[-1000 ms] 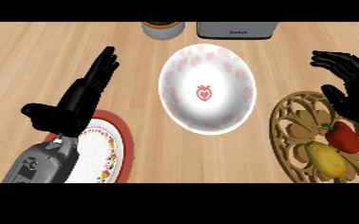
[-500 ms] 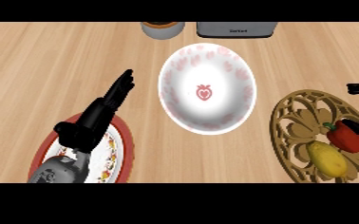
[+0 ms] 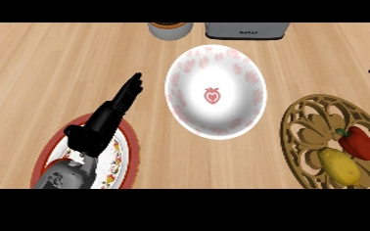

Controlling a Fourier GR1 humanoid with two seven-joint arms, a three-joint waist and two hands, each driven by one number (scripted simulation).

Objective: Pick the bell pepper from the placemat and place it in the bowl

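My left hand (image 3: 108, 119) comes in from the lower left of the frame, its fingers straight and held together, pointing up and to the right toward the bowl and holding nothing. The fingertips lie just left of the bowl's rim without touching it. My grey forearm (image 3: 66, 175) runs down to the lower left, over a plate (image 3: 124, 149) with a red rim and small fruit patterns. My right hand does not show in the head view; only a tiny dark sliver sits at the right edge, too small to read.

The white bowl (image 3: 239, 76) sits in the middle of the wooden counter (image 3: 65, 63), pink marks round its wall and a red strawberry at its centre; nothing lies in it.

At the lower right is a brown openwork placemat (image 3: 303, 127). The red bell pepper (image 3: 356, 141) lies on it near the right edge, and a yellow fruit (image 3: 338, 165) lies just below, touching or nearly so.

Along the top edge stand a grey cup (image 3: 171, 30) and a grey appliance (image 3: 248, 30), side by side.
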